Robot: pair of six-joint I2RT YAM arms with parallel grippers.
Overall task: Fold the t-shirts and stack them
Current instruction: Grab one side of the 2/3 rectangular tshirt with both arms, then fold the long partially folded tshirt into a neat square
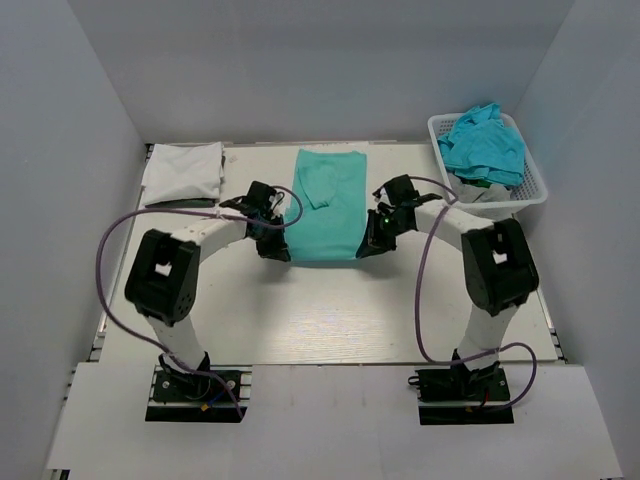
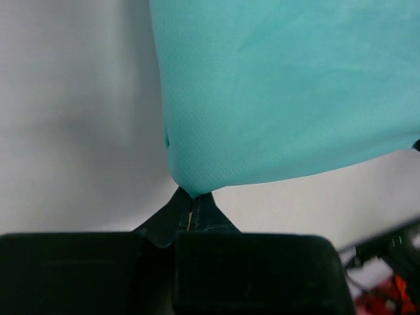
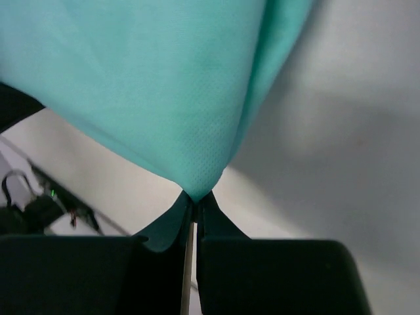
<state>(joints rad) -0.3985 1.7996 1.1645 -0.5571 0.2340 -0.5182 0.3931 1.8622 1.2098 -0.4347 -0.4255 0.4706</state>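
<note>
A teal t-shirt (image 1: 327,205) lies lengthwise on the table's far middle, sleeves folded in. My left gripper (image 1: 274,247) is shut on its near left corner, seen pinched in the left wrist view (image 2: 192,193). My right gripper (image 1: 368,245) is shut on its near right corner, seen pinched in the right wrist view (image 3: 197,195). Both corners are lifted a little off the table. A folded white t-shirt (image 1: 183,172) lies at the far left. More teal shirts (image 1: 485,143) are heaped in a white basket (image 1: 537,180) at the far right.
The white table (image 1: 330,310) stretches toward me in front of the shirt. Grey walls close in the back and both sides. Purple cables loop beside each arm.
</note>
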